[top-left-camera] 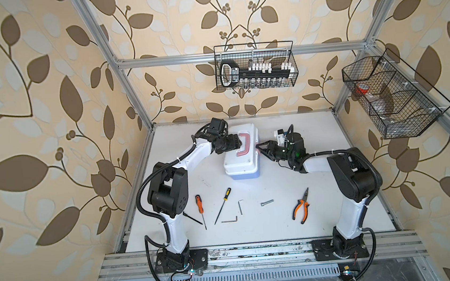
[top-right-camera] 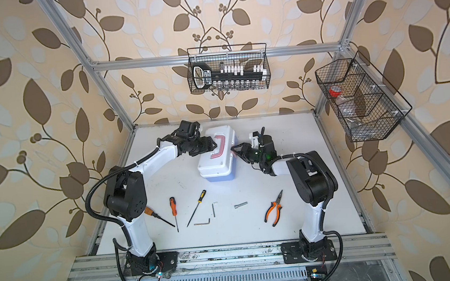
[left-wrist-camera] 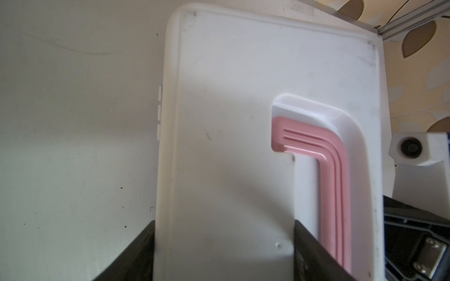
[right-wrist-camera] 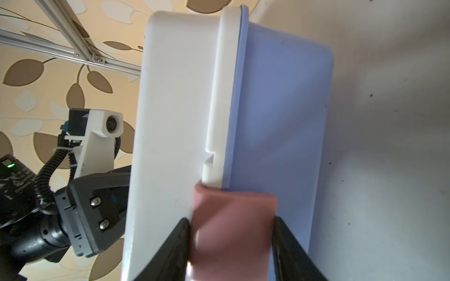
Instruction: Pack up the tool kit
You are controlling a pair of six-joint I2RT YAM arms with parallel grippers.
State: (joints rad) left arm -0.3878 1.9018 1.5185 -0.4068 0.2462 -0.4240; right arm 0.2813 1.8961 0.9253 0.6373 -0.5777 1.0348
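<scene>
The tool kit [top-left-camera: 243, 160] [top-right-camera: 217, 164] stands closed at the back middle of the table, with a white lid [left-wrist-camera: 231, 97], a pink handle [left-wrist-camera: 338, 170] and a blue base [right-wrist-camera: 280, 109]. My left gripper [top-left-camera: 239, 142] [left-wrist-camera: 224, 226] is shut on the lid, one finger outside its edge and one in the handle recess. My right gripper [top-left-camera: 259, 147] [right-wrist-camera: 231, 220] pinches the pink latch [right-wrist-camera: 233, 206] on the opposite side. On the front of the table lie screwdrivers [top-left-camera: 199, 204] [top-left-camera: 222, 205], hex keys [top-left-camera: 240, 206] [top-left-camera: 229, 220], a bolt [top-left-camera: 267, 202] and orange-black pliers [top-left-camera: 301, 206].
A black mesh basket [top-left-camera: 251, 44] on the back wall holds a black socket holder [top-left-camera: 257, 73]. A second mesh basket [top-left-camera: 418, 77] hangs on the right wall. Aluminium frame posts stand at the table's back corners. A third screwdriver [top-left-camera: 193, 217] lies half hidden beside the left arm.
</scene>
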